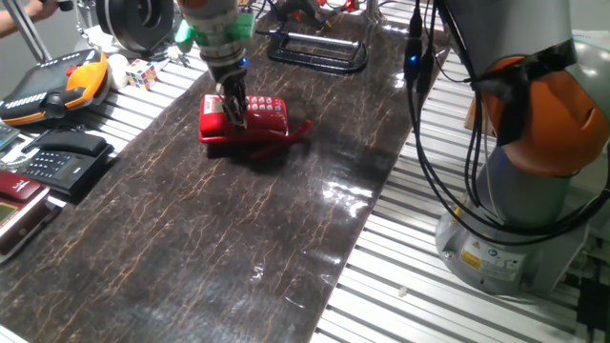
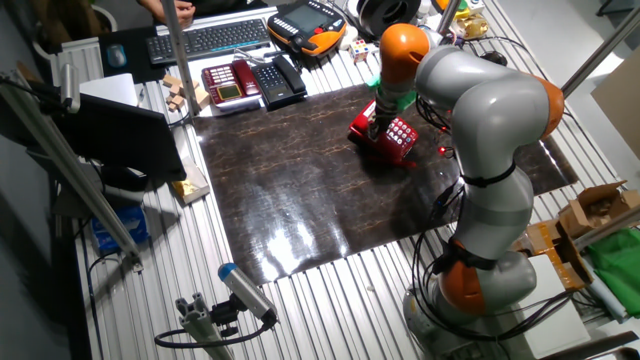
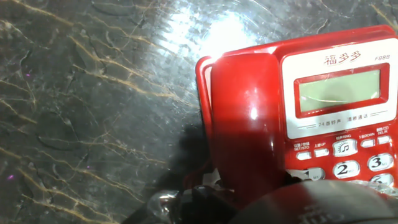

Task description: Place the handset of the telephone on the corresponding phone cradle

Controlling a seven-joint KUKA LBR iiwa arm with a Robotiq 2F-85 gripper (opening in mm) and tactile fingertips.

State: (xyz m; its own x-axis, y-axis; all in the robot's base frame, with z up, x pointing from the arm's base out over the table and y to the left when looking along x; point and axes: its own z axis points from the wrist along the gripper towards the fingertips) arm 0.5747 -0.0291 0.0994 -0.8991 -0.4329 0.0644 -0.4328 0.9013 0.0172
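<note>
Handset (image 3: 242, 118) on red cradle (image 3: 339, 93)

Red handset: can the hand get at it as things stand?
Yes: the hand is right over the red telephone, and the red handset lies along the base's edge with nothing covering it. The fingers are closed on it.

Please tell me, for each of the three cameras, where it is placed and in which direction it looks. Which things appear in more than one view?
One fixed view: raised above the table's end, looking down along the dark mat; gripper and arm base show.
The other fixed view: high, from the table's long side, by the arm's base, looking down; the whole arm shows.
Hand view: on the hand, looking down at the handset lying on the telephone; finger parts show at the bottom edge.
Shared: the red telephone appears in all three.
</note>
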